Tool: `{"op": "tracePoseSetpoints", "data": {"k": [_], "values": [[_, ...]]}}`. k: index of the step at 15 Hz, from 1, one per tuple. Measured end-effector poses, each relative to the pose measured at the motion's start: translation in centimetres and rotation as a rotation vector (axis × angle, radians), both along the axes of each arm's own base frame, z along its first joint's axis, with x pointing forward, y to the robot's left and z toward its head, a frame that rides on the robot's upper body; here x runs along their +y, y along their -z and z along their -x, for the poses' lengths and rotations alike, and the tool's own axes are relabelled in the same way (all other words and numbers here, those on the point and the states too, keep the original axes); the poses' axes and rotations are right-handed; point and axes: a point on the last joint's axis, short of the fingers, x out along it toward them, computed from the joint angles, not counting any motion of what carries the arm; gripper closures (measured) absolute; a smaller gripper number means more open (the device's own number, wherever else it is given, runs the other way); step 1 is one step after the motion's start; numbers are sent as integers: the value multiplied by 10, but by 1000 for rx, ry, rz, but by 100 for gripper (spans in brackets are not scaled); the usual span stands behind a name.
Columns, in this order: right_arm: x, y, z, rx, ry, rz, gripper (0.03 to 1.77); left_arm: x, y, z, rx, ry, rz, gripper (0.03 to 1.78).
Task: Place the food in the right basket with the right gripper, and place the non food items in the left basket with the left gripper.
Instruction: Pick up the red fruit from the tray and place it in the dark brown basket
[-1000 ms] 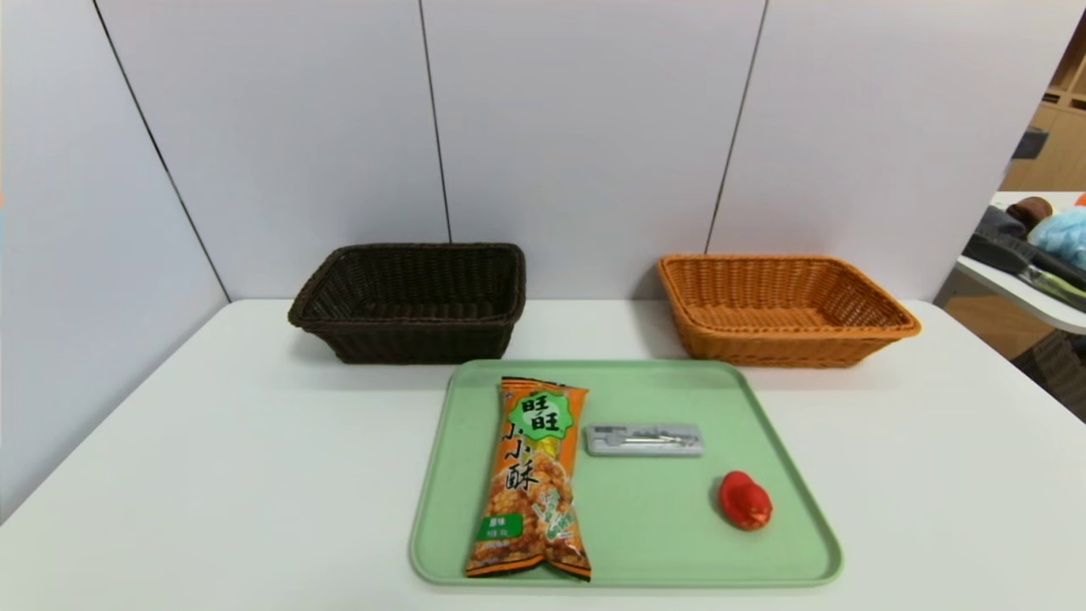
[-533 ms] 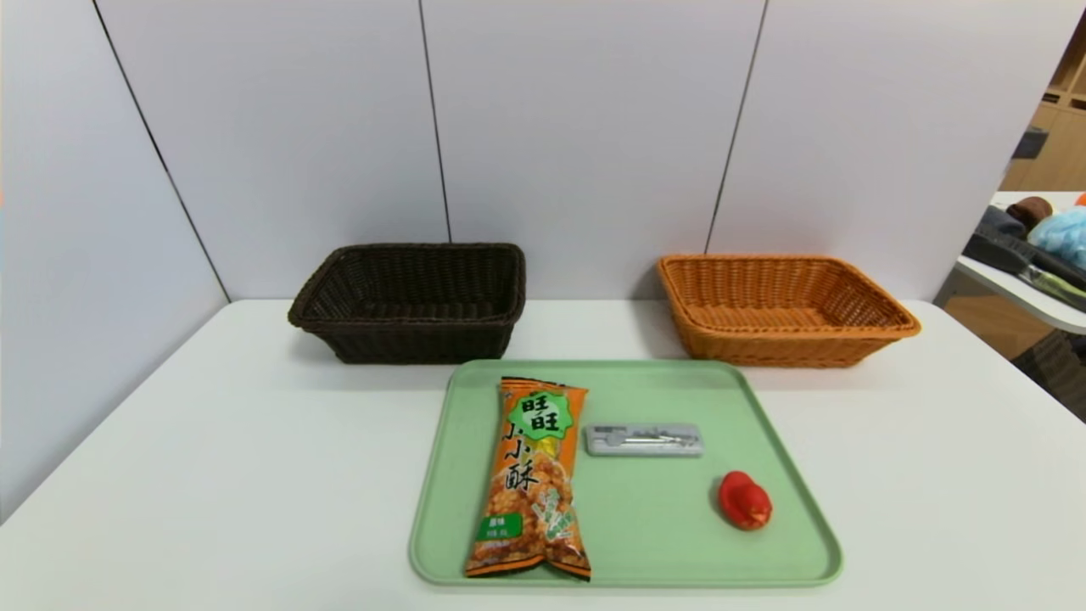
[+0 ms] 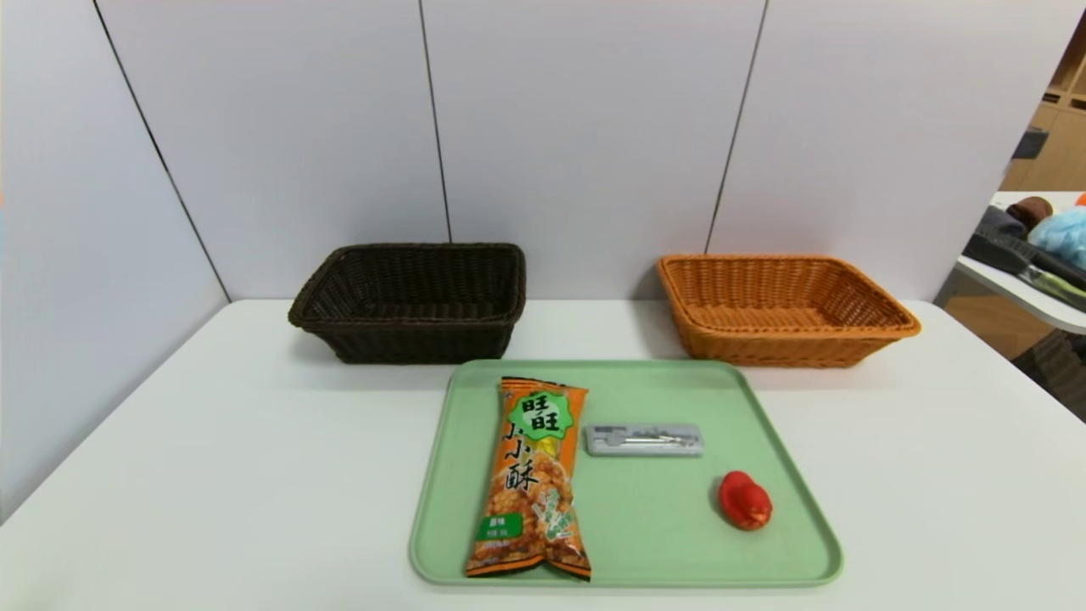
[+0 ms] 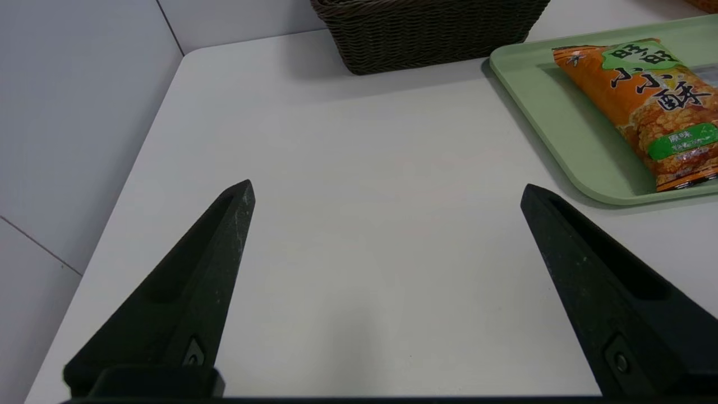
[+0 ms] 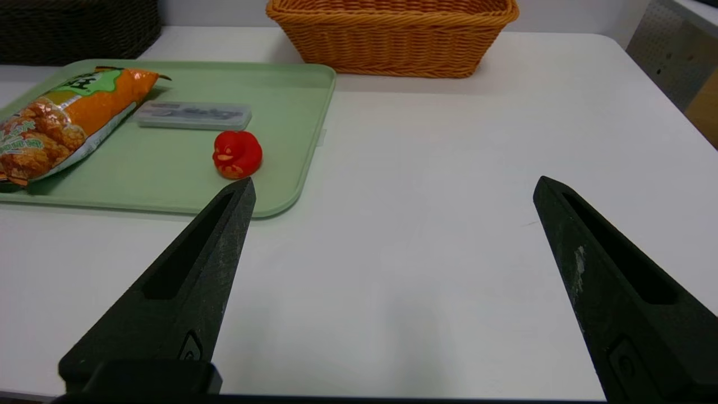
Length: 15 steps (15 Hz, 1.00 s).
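Lying on the smooth green tray [image 3: 789, 475] — crinkly snack bag [image 3: 528, 479]; both pointed grippers [image 4: 387, 188] [image 5: 392, 185] spread, empty.

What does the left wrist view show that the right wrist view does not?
Only the left wrist view: the open left end effector above bare table. Only the right wrist view: the open right end effector, the red rubber duck, the orange basket. Both share the snack bag, green tray and dark basket.

left gripper [image 4: 387, 188] spread wide, right gripper [image 5: 392, 185] likewise
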Motion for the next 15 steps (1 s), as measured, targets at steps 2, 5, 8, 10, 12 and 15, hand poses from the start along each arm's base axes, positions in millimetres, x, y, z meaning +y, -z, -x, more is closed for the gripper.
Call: {"op": "tracePoseSetpoints", "data": {"k": [2,5,8,10,12,15], "values": [[0,-13,-8,50,-5,0,9,0,-24,-15,41,3,0,12],[0,-34,-29,155,-6,1,9,0,-54,-46,136,7,-6,12],[0,-52,-57,263,9,-25,9,0,-76,-83,235,12,-7,12],[0,-60,-77,331,14,-41,9,-1,-84,-107,292,24,-7,12],[0,-66,-95,395,13,-46,9,-5,-85,-128,363,47,-5,12],[0,-70,-122,482,15,-47,9,-11,-86,-156,456,72,8,12]]}}
